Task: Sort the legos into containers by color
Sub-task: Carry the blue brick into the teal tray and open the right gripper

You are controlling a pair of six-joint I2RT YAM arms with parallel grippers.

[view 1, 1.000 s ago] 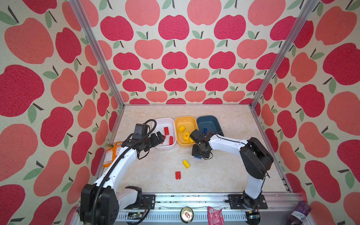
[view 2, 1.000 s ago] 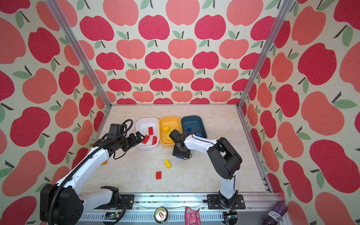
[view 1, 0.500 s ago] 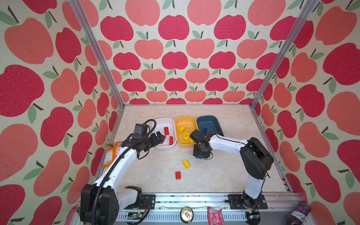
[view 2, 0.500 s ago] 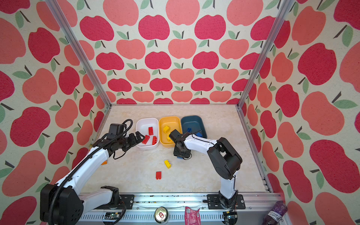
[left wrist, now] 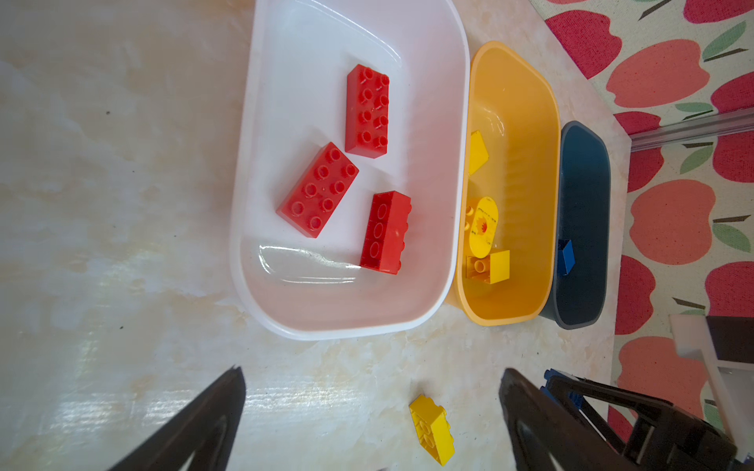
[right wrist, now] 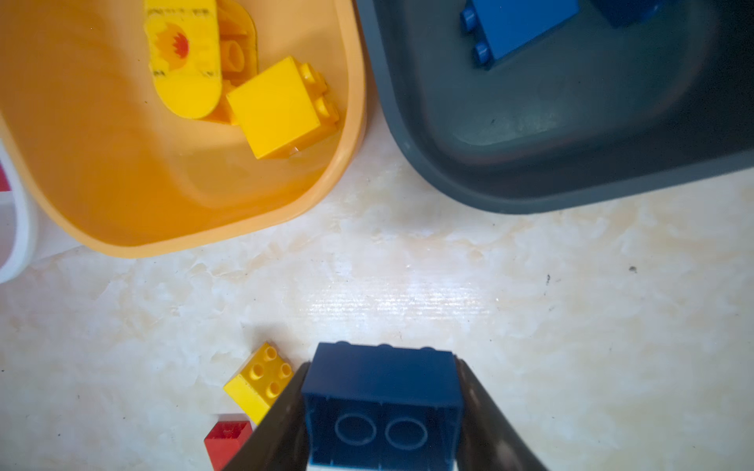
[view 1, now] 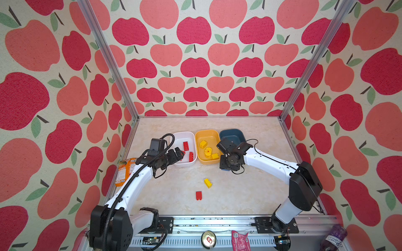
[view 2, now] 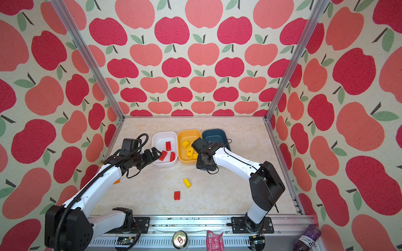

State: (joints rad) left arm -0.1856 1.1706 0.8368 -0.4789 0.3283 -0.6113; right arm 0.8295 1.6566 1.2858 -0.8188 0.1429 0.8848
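The right hand (right wrist: 381, 369) is clamping a dark blue brick (right wrist: 379, 391) between its two dark fingers (right wrist: 281, 420), one pressing on each side. The brick's hollow underside is facing the wrist camera. The hand is hanging low over the counter (view 1: 250, 195), just in front of the gap between the yellow-orange tub (right wrist: 347, 171) and the slate blue tub (right wrist: 408, 134). The brick is clear of the counter. Near it a loose yellow brick (right wrist: 259, 381) is lying on its side on the counter, and a loose red brick (right wrist: 226, 438) is lying close by, nearer the front rail.

The left hand (left wrist: 372, 370) is standing wide open and grasping nothing. Its fingers are spreading over bare counter just outside the rim of the white tub (left wrist: 245, 204).

The three tubs are sitting in a close row at the middle of the counter. In both top views the white one is on the left, the yellow-orange one in the middle and the slate blue one on the right. Three red bricks (left wrist: 318, 189) are lying in the white tub, and yellow pieces (right wrist: 281, 108) are resting in the yellow-orange tub. A lighter blue brick (right wrist: 518, 28) is lying in the slate blue tub. An orange snack packet (view 1: 125, 171) is lying at the counter's left edge.
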